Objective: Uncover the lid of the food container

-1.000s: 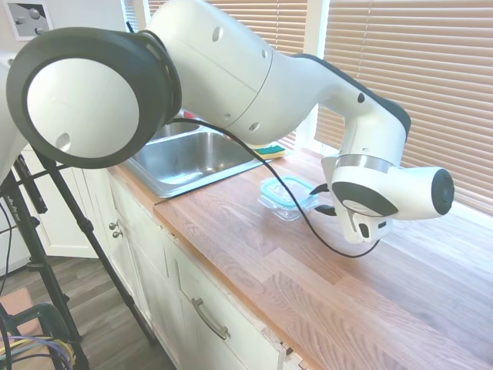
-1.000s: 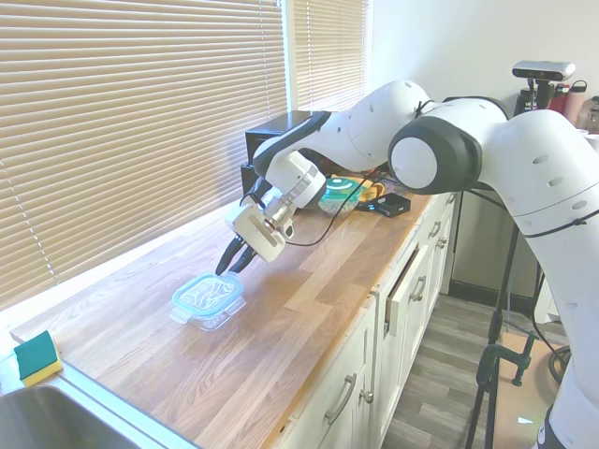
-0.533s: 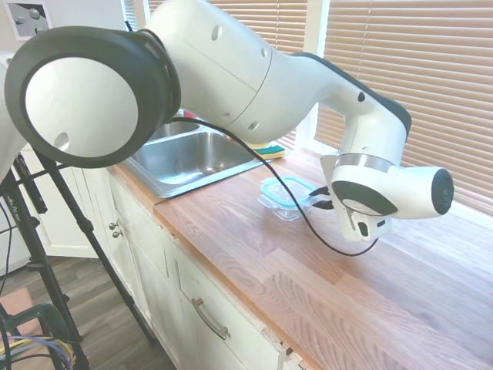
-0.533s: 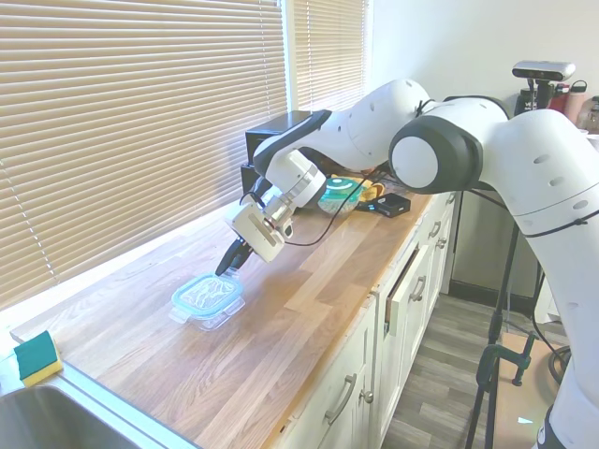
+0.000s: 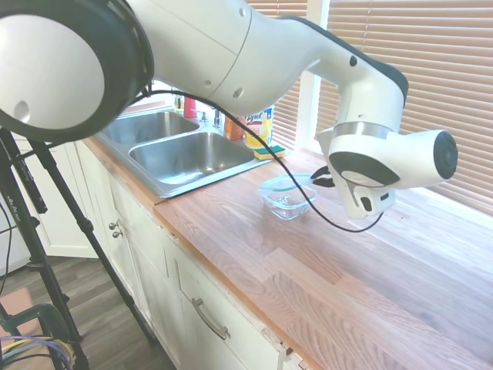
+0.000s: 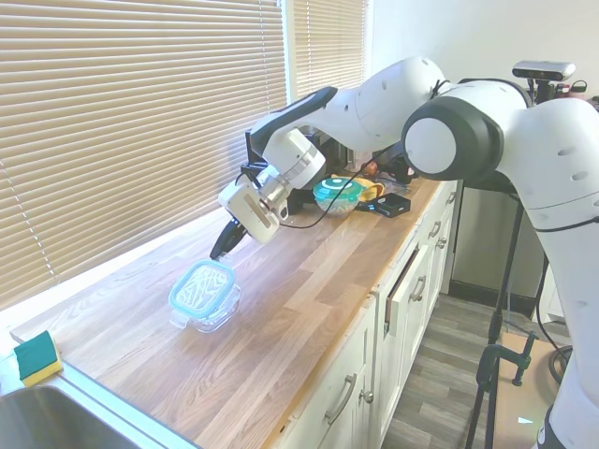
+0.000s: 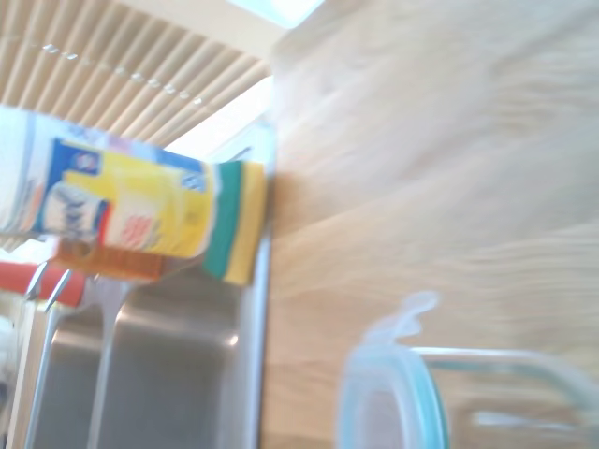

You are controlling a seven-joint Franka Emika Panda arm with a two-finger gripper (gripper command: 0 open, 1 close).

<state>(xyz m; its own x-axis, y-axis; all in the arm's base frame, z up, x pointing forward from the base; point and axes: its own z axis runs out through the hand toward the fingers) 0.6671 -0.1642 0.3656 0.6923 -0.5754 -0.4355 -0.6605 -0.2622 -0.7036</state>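
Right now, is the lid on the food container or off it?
Partly off. The lid is tilted, its gripper-side edge raised above the food container; the gripper sits at that edge. Whether the far edge rests on the rim, I cannot tell.

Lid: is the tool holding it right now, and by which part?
Yes. The tool is shut on one edge of the lid, which is tilted, that edge raised off the glass food container on the countertop.

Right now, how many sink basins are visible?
2: the near sink basin beside the wooden counter, and the far sink basin behind it, partly hidden by the arm.
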